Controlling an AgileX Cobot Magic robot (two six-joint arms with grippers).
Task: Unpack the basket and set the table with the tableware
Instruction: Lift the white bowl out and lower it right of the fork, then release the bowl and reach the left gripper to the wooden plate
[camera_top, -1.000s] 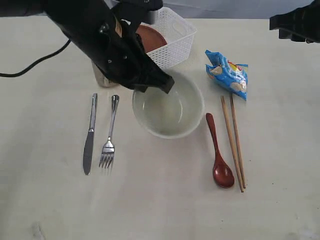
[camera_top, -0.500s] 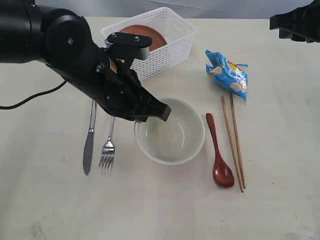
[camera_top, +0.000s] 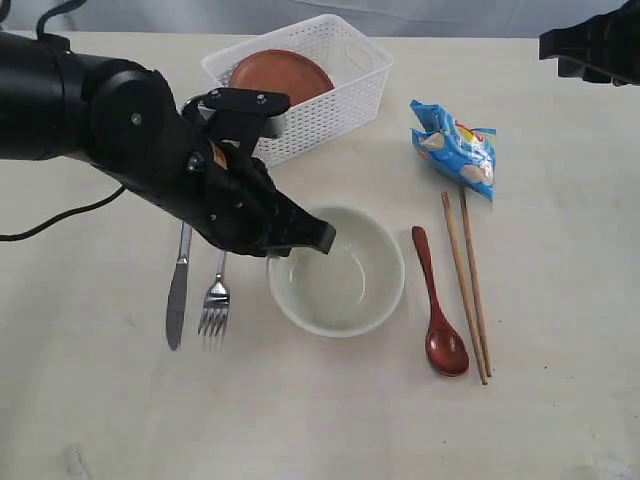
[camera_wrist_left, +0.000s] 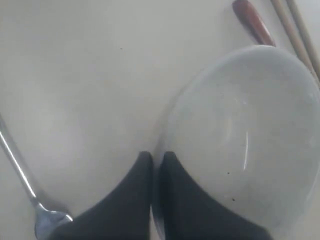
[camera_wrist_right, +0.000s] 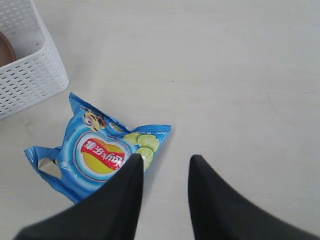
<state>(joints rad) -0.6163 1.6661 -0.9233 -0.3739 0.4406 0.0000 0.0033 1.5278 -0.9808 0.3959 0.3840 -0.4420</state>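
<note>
Pale beige desk (camera_top: 560, 420) fills the exterior view; the cream bowl (camera_top: 340, 285) is between fork (camera_top: 216, 300) and spoon (camera_top: 432, 303), and the brown plate (camera_top: 280, 75) lies in the basket (camera_top: 345, 95).

Left wrist view: the left tool (camera_wrist_left: 156, 165) is clenched on the bowl's thin rim. The bowl looks rigid, smooth, probably slippery and breakable, so a rim pinch suits.

Right wrist view: the right tool (camera_wrist_right: 165, 172) hangs spread and empty near the snack bag (camera_wrist_right: 95, 155).

Fork (camera_top: 215, 298): upper handle is covered by the left arm (camera_top: 120, 130).
Plate (camera_top: 280, 72): near edge is hidden by the basket (camera_top: 330, 110).
</note>
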